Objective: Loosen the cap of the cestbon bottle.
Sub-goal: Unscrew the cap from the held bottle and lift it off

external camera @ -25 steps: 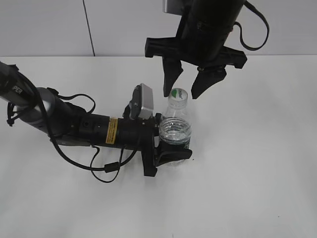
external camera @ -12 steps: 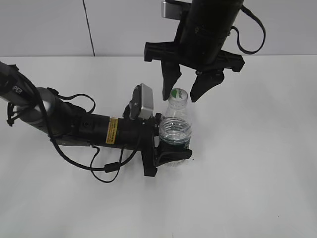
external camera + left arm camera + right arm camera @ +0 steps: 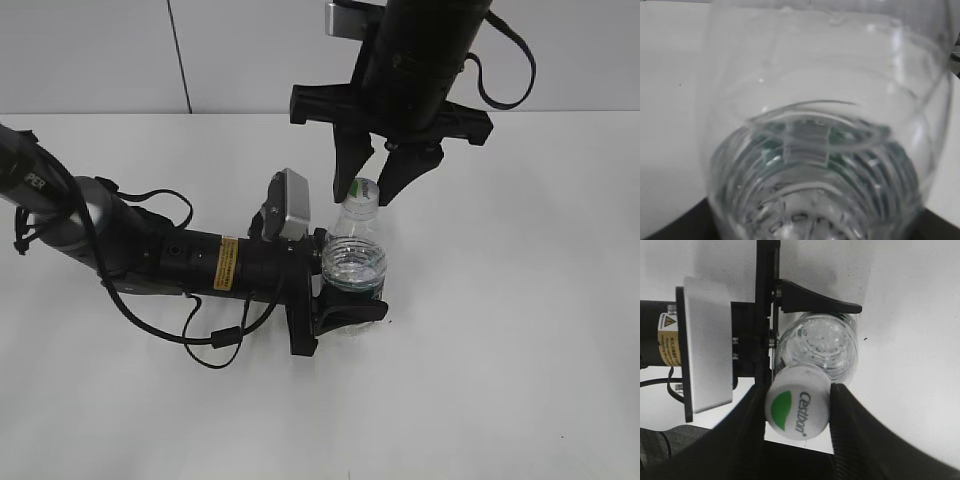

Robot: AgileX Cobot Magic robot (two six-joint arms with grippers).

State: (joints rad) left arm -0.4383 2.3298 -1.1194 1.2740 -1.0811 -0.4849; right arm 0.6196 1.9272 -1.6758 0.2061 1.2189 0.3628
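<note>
The cestbon bottle point(image 3: 352, 265), clear with a dark green label, stands on the white table point(image 3: 520, 330). My left gripper point(image 3: 350, 290) comes in from the left and is shut on its lower body. The bottle fills the left wrist view point(image 3: 815, 165). The white cap point(image 3: 362, 188) with a green patch tops it. My right gripper point(image 3: 367, 193) hangs from above with a finger pressed on each side of the cap. In the right wrist view the cap point(image 3: 797, 409) sits between the black fingers point(image 3: 850, 425), above the bottle point(image 3: 825, 345).
The left arm point(image 3: 150, 250) lies across the table from the left with loose black cables point(image 3: 215, 345) beside it. Its white wrist camera box point(image 3: 295, 205) stands close to the cap's left side. A grey wall point(image 3: 100, 50) backs the table.
My right gripper's fingers have closed in from a wide spread onto the cap. The bottle and the left arm have not moved.
</note>
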